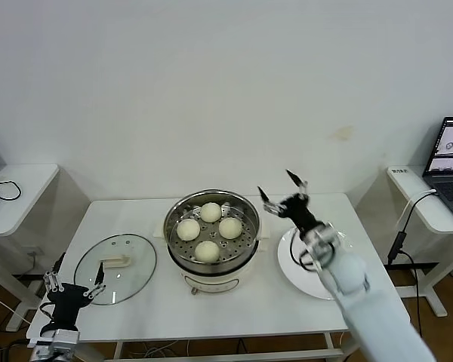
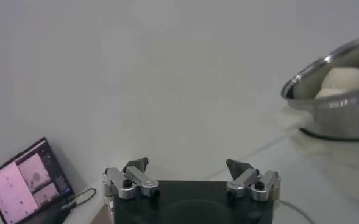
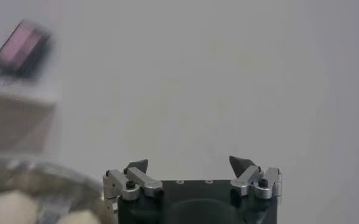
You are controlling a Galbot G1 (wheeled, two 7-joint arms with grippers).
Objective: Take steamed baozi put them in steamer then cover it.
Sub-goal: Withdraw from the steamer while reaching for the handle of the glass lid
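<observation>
**Four buns in, lid still on the worktop**

Your four buns sit on the perforated tray inside the steamer, at the middle of the worktop. The plate beside it, on the robot's right, lies bare. What remains, by the look of it, is the cover: the glass lid lies flat on the robot's left of the steamer, apart from it, its cream handle facing up and running roughly across the worktop. Your left gripper hangs at the near left corner, just beside the lid's front rim, jaws spread and empty; it is clearly the nearer arm. Your right gripper hovers raised between steamer and plate, jaws likewise spread, holding nothing. Nothing stands between lid and steamer; a laptop sits on a side table, well clear.
</observation>
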